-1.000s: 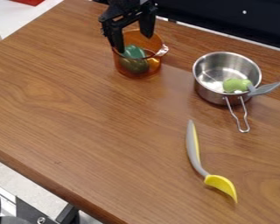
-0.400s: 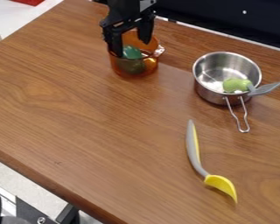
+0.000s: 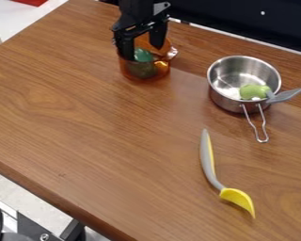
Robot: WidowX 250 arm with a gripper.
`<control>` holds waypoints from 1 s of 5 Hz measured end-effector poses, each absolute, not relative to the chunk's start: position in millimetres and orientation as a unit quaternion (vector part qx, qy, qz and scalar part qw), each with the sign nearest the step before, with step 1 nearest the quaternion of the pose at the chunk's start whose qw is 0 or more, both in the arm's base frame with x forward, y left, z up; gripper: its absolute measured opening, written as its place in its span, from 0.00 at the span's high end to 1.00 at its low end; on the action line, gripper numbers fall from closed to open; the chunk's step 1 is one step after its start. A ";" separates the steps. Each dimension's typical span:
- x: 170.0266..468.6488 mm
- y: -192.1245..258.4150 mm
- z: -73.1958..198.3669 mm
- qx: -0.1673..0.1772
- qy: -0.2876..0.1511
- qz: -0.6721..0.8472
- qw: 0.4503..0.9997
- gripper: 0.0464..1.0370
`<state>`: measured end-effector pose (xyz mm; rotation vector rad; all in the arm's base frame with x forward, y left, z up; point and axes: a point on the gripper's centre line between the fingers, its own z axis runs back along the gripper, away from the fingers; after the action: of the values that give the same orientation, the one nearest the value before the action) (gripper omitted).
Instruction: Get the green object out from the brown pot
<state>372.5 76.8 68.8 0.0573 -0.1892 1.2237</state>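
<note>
Gripper (image 3: 143, 52) hanging wide over brown pot (image 3: 161, 68), green object (image 3: 142, 55) sitting inside.
Fingers standing well apart, tips reaching down at the pot mouth, green object lying between and below; can't tell if either is touching it. Steel saucepan (image 3: 222, 96) standing off to the image right, grey-and-yellow spoon (image 3: 209, 162) lying on the wooden table (image 3: 103, 136).

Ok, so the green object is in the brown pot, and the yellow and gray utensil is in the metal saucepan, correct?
Not the utensil: in the camera view, the yellow and gray utensil lies on the table. The green object is in the brown pot.
</note>
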 end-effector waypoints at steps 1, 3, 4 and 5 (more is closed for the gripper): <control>373.1 76.9 69.0 0.029 -0.092 0.576 0.811 0.04; 373.6 75.9 59.1 0.043 -0.097 0.571 0.814 0.04; 374.0 76.9 58.3 0.043 -0.102 0.569 0.815 0.04; 374.1 78.0 55.3 0.046 -0.106 0.567 0.815 0.04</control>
<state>374.1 78.0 55.3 0.0976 -0.2257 1.2103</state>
